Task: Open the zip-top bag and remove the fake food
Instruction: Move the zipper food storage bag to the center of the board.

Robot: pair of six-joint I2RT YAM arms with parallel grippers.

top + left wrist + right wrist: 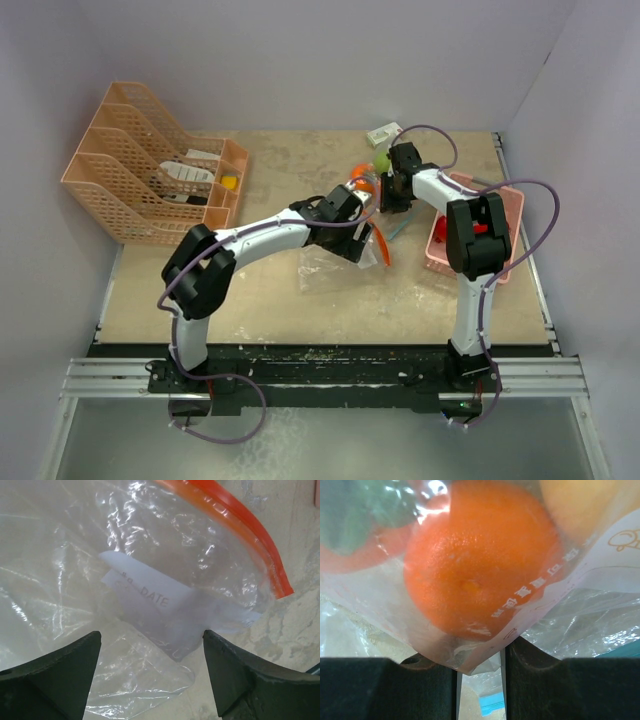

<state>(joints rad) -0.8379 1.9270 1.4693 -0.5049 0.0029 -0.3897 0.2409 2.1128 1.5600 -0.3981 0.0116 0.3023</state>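
The zip-top bag (330,268) is clear with an orange zip strip (240,520) and a white DATE label (150,597). It lies crumpled at mid-table. My left gripper (358,240) hovers over it, open (152,645), with loose film below and nothing pinched. My right gripper (392,190) is just beyond, at a separate fruit bag. In the right wrist view an orange (475,565) fills the frame behind printed film, with a blurred red and green fruit (360,530) beside it. The right gripper (479,665) has narrowed onto the fruit bag's bottom corner (470,657), leaving a thin slit.
A pink basket (500,205) stands under the right arm's elbow at the right edge. A peach file rack (150,180) stands at the back left. A small white box (385,132) lies at the back wall. Something blue (490,700) shows below the right jaws.
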